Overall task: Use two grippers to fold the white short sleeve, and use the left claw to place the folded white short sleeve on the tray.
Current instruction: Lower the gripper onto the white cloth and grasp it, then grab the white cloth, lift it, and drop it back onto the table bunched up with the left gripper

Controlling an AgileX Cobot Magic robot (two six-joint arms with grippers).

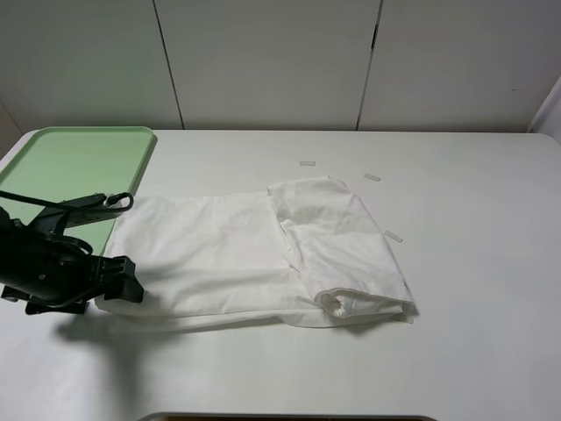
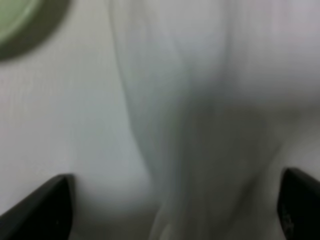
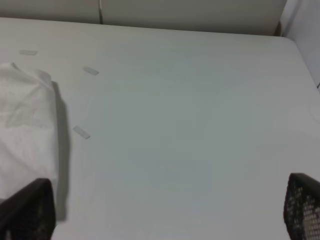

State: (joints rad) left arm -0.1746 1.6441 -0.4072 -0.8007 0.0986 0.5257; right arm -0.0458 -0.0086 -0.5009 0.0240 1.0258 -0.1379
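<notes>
The white short sleeve (image 1: pixel 219 254) lies flat on the white counter (image 1: pixel 473 333), spread across the middle of the exterior high frame. Its right part is folded back over itself into a thicker, wrinkled layer, with a rolled sleeve opening showing at the lower right corner of the cloth. Its left edge runs just beside the lower right rim of the pale green tray (image 1: pixel 53 158), which sits in the upper left of the frame; whether cloth and rim touch cannot be told.

The left pincer (image 1: pixel 130 282) is at the lower left corner of the shirt, low over the counter, its black arm reaching in from the left edge of the frame and partly covering the tray's near rim. In the blurred left wrist view its two fingertips (image 2: pixel 42 207) stand wide apart, open, with a ridge of white cloth (image 2: pixel 200 100) between them and a corner of the tray (image 2: pixel 15 20) beyond.

The right pincer (image 3: pixel 165 215) shows only in its own wrist view, spread wide open over bare counter, holding nothing, with the folded edge of the shirt (image 3: pixel 25 125) off to one side.

Three small white tape strips (image 1: pixel 307 163) lie on the counter around the shirt's folded right part, at centre right of the exterior high frame
</notes>
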